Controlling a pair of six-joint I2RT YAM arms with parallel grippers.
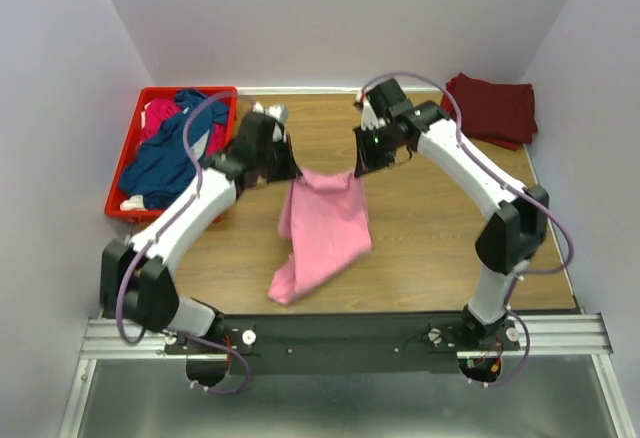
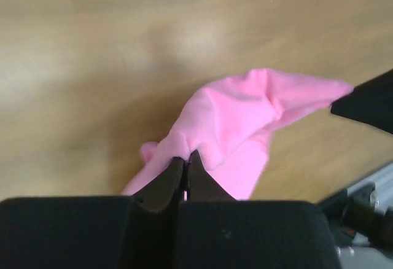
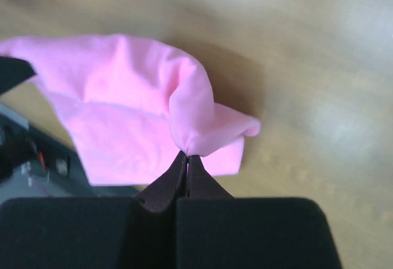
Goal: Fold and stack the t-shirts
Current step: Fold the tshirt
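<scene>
We see both pincers closed tight on the light pink t-shirt [image 1: 322, 228], one at each upper corner. The left gripper [image 2: 186, 158] has its two dark fingers pressed together, with a small fold of pink cloth pinched at their very tips and no gap between them. The right gripper [image 3: 186, 157] is set the same way, its fingers clamped on a bunched point of the cloth, which fans out to the left of the pinch in its wrist view. From above, the two grippers hang near each other over the middle of the wooden table [image 1: 430, 248]. The shirt hangs between and below them, its upper edge sagging a little and its lower part trailing toward the near edge, where the bottom end lies crumpled on the wood. The dark maroon t-shirt [image 1: 495, 108] lies folded at the far right corner of the table, well apart from the arms. In the red crate [image 1: 118, 183] at the far left we see the navy blue t-shirt [image 1: 160, 163] and the magenta t-shirt [image 1: 160, 115] heaped loosely, the navy one partly over the magenta.
</scene>
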